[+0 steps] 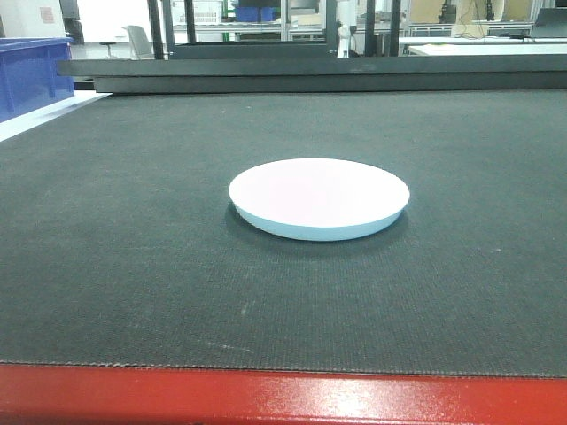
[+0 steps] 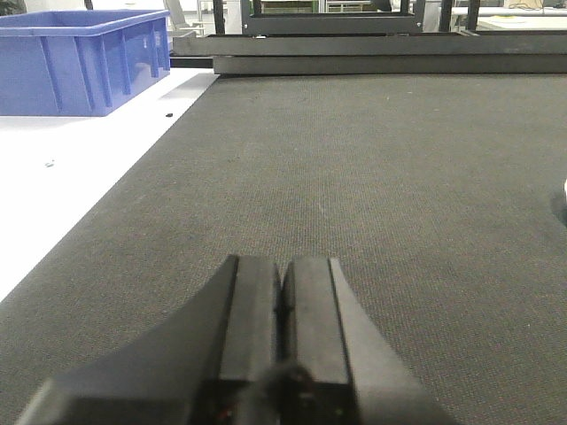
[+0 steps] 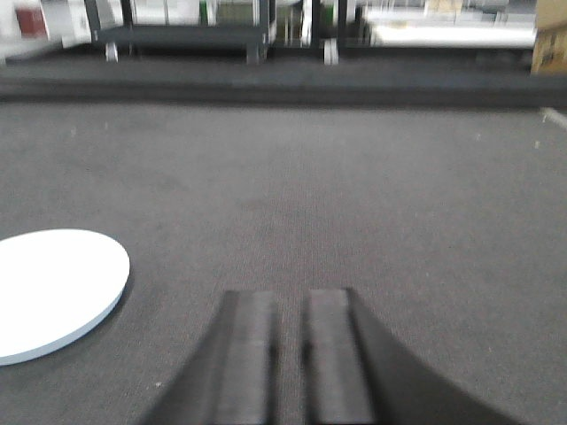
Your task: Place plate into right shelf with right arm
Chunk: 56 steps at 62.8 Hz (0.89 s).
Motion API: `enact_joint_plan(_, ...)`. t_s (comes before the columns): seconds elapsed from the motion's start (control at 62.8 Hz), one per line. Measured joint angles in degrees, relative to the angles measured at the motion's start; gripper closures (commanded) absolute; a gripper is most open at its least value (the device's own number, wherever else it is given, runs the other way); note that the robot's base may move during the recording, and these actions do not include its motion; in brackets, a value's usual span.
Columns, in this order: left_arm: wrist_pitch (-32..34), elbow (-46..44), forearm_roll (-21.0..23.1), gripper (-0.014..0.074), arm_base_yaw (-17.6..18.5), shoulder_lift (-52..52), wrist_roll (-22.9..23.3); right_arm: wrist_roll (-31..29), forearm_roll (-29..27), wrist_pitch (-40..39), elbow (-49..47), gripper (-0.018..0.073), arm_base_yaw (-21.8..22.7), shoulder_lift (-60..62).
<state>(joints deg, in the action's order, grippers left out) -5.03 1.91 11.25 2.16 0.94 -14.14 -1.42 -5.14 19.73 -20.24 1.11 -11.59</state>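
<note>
The white round plate lies flat on the dark mat, near the middle of the table. In the right wrist view the plate sits low on the left. My right gripper hovers over the mat to the right of it, not touching it. Its fingers stand slightly open, with a narrow strip of mat showing between them, and this view is blurred. My left gripper is shut with nothing in it, low over bare mat. The right shelf is out of view.
A blue plastic bin stands at the far left on a white surface. A dark low frame runs along the mat's far edge. A red table edge borders the front.
</note>
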Motion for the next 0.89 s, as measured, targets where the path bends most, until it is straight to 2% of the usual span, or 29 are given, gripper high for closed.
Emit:
enact_joint_plan(0.096, 0.00, 0.00, 0.00, 0.0643, 0.00, 0.00, 0.00, 0.00, 0.00, 1.97, -4.73, 0.0017, 0.00, -7.83)
enact_joint_plan(0.303, 0.00, 0.00, 0.00, 0.0643, 0.00, 0.00, 0.00, 1.42, 0.00, 6.88, -16.94, 0.0022, -2.01, -26.63)
enact_joint_plan(0.414, 0.00, 0.00, 0.00, 0.0643, 0.00, 0.00, 0.00, 5.05, 1.75, 9.38, -25.54, 0.0022, -6.48, -37.28)
enact_joint_plan(0.653, 0.00, 0.00, 0.00, 0.0643, 0.00, 0.00, 0.00, 17.24, 7.57, 15.00, -42.20, 0.0022, -16.41, -59.64)
enact_joint_plan(0.892, 0.00, 0.00, 0.00, 0.0643, 0.00, 0.00, 0.00, 20.07, 10.88, 17.68, -54.29, 0.0022, -22.53, -78.84)
